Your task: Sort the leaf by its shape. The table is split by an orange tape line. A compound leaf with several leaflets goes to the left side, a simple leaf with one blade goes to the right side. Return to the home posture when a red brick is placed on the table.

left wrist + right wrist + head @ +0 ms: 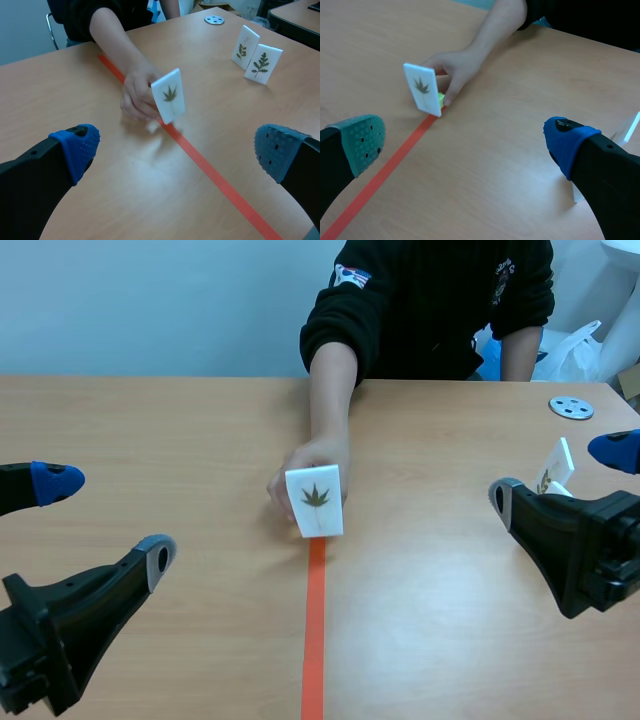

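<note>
Orange tape (314,630) runs up the middle of the wooden desk (150,430), and at its far end stands the card (315,502) I have to sort: a white slab carrying a dark leaf (170,93). A person's hand (300,465) grips it from behind, so it is not mine to take yet. It stands upright on its short edge, long axis vertical and leaning a little, with its printed face turned toward me. From my left claw (105,520) it lies ahead and to the right. From my right claw (465,144) it lies ahead and to the left. As it sits squarely on the line, I judge neither arm clearly nearer. Both claws hang low over the desk with fingers spread wide and nothing between them. The leaf fans out into pointed lobes from one stalk. I read it as a single, deeply cut blade, which would send it to the right, though at this size I cannot rule out separate leaflets. Two more cards (252,54) stand on the right side, close to my right claw, so I would need to keep clear of them. No red brick is visible.
</note>
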Tool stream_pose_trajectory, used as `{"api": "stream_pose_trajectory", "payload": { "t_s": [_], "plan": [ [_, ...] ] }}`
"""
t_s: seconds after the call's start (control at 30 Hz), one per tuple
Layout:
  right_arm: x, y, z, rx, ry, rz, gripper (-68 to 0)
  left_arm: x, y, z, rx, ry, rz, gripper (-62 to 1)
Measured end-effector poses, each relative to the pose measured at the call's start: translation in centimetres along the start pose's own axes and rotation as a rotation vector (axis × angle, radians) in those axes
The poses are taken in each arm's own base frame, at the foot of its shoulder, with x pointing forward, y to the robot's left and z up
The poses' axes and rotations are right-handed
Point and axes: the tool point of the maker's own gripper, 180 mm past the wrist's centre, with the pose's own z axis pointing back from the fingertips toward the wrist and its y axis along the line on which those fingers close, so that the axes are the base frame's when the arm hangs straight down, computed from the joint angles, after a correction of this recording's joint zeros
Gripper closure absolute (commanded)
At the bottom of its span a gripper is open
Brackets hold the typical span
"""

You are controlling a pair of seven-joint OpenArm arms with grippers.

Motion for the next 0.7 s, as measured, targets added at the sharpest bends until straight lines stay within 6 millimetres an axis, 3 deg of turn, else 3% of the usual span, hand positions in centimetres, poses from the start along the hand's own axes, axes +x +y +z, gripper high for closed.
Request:
{"api": "stream_pose_trajectory", "payload": {
  "t_s": [0.7],
  "plan": [
    [0.0,0.01,0.0,0.0,0.0,0.0,-67.9,-0.54,-0.09,-0.01,-0.006,0.031,0.0,-62.3]
  ]
}}
